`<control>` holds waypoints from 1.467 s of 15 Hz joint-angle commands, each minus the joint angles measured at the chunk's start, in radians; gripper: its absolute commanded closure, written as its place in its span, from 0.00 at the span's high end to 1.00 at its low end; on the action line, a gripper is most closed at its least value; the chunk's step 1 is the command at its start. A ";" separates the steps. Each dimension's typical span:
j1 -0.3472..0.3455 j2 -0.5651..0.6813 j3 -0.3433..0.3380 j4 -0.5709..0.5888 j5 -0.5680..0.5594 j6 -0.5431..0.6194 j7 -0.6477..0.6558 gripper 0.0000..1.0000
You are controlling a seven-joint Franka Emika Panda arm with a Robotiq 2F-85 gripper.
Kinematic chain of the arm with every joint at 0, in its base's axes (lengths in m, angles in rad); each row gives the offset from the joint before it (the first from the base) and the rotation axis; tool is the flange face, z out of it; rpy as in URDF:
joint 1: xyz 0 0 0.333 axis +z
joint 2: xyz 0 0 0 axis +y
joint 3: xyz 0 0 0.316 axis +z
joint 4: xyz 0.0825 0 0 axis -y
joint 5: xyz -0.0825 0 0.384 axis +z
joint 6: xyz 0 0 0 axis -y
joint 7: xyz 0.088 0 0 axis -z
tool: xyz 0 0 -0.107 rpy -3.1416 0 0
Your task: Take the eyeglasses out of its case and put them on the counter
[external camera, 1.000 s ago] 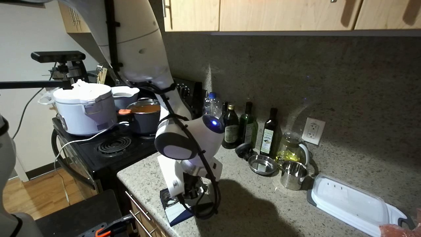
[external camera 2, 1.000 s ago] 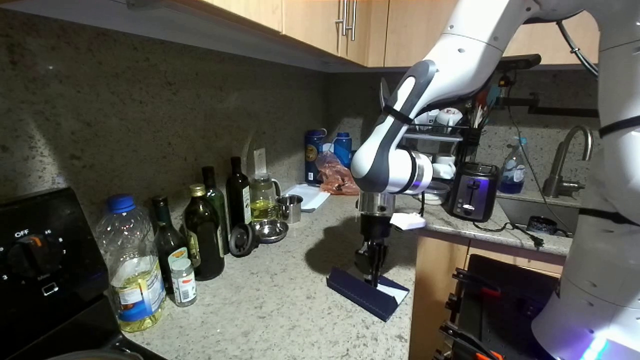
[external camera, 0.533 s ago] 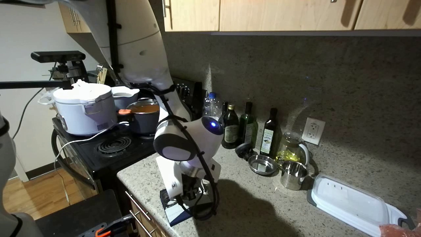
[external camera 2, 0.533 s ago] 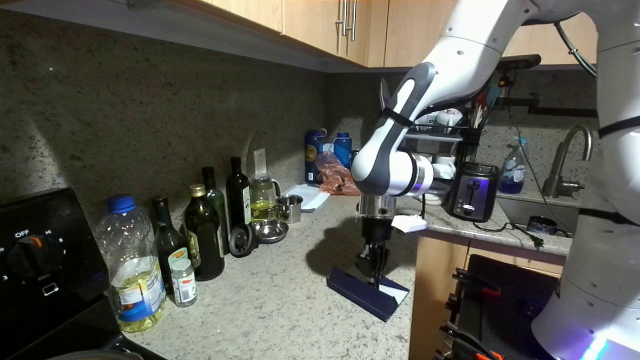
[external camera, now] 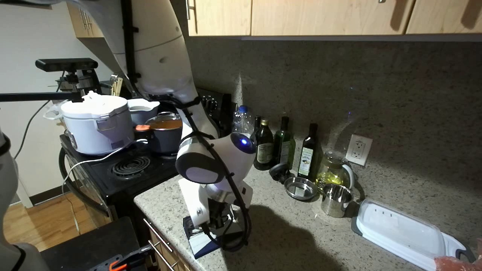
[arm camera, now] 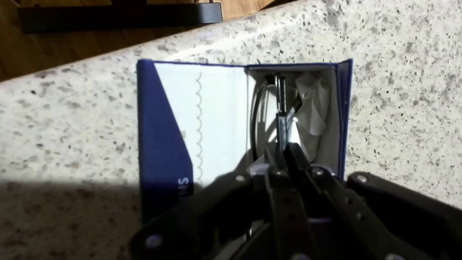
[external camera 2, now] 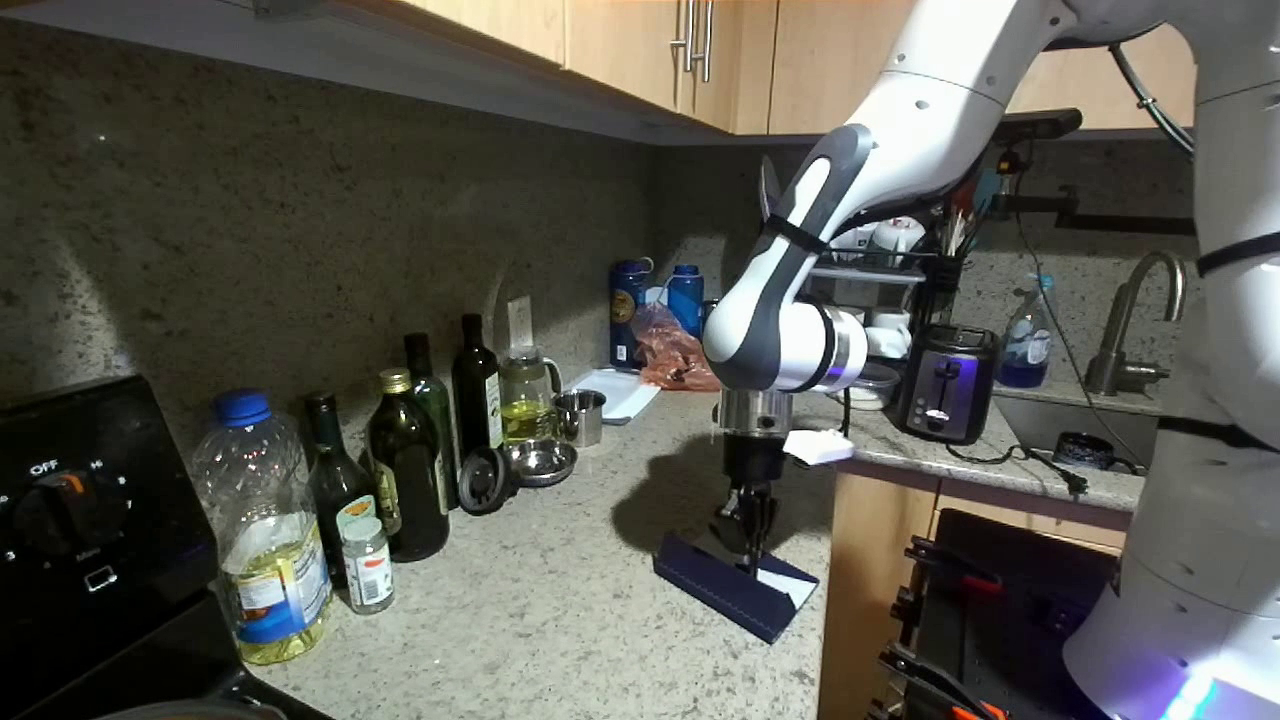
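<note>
The case is an open dark blue box with a white lining. It lies near the counter's front edge in both exterior views (external camera: 203, 241) (external camera 2: 715, 590) and in the wrist view (arm camera: 216, 115). The eyeglasses (arm camera: 280, 95) are inside it, with a dark lens rim and a folded shiny temple; a pale cloth lies beside them. My gripper (arm camera: 284, 148) points down into the case, its fingertips closed together on the temple. It also shows in an exterior view (external camera 2: 754, 560). The fingers hide part of the eyeglasses. The speckled counter (external camera 2: 520, 620) surrounds the case.
Several oil bottles (external camera 2: 405, 470), a steel bowl (external camera 2: 540, 462), a steel cup (external camera: 336, 200) and a white tray (external camera: 399, 233) stand along the wall. The black stove (external camera: 131, 165) with pots is beside the counter. A toaster (external camera 2: 948, 385) stands by the sink.
The arm and gripper shifted very slightly between one second and half a second ago, and the gripper has closed further since. The case has not moved.
</note>
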 commanded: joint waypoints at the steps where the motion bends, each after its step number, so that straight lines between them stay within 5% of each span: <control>1: -0.001 -0.052 -0.006 -0.030 -0.028 0.003 0.001 0.02; 12: 0.012 -0.177 -0.098 -0.039 -0.341 -0.019 0.149 0.02; 22: 0.078 -0.296 -0.084 -0.016 -0.521 -0.051 0.252 0.02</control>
